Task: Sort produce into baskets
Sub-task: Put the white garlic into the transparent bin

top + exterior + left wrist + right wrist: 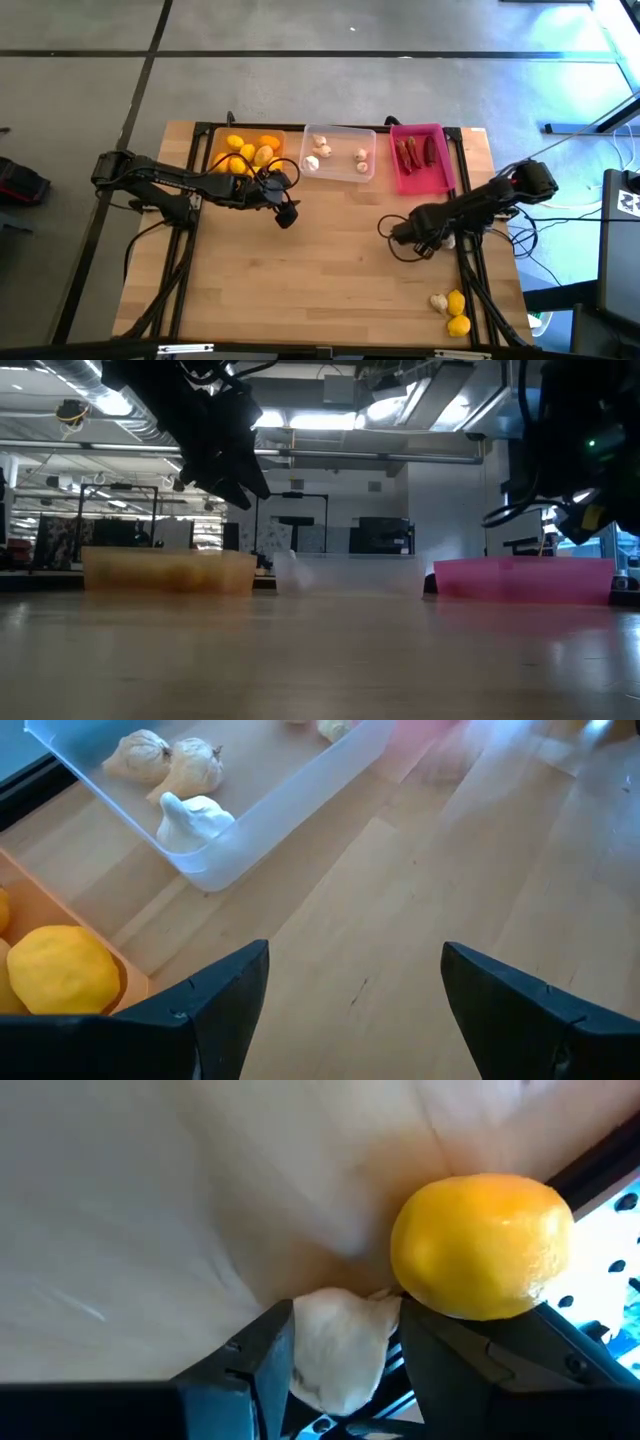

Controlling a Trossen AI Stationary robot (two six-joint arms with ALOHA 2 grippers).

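The three baskets stand in a row along the far edge of the wooden surface [300, 270], and the clear basket [340, 152] in the middle serves as the landmark. It holds several whitish garlic bulbs [318, 153]. Just to its left sits the orange basket [245, 152] with yellow and orange lemons [243, 155] piled in it, and just to its right the pink basket [420, 160] with dark red chilies [418, 150] lying lengthwise. The left gripper [285, 212] hangs above bare wood, just in front of the clear basket's left corner and beside the near right corner of the orange basket; its fingers [225, 1000] stand wide apart with nothing between them, and its wrist view looks past them at the corner of the clear basket and one lemon in the orange one. The right gripper [415, 243] is well in front of the pink basket, to the right of the clear basket. Its fingers [265, 1365] are partly closed around a white garlic bulb [340, 1345], pressing it from both sides. In the right wrist view a yellow lemon [482, 1245] shows right beside the held bulb. Far from the clear basket, at the near right corner of the surface, two more lemons [457, 312] and a garlic bulb [438, 301] lie loose, touching one another.
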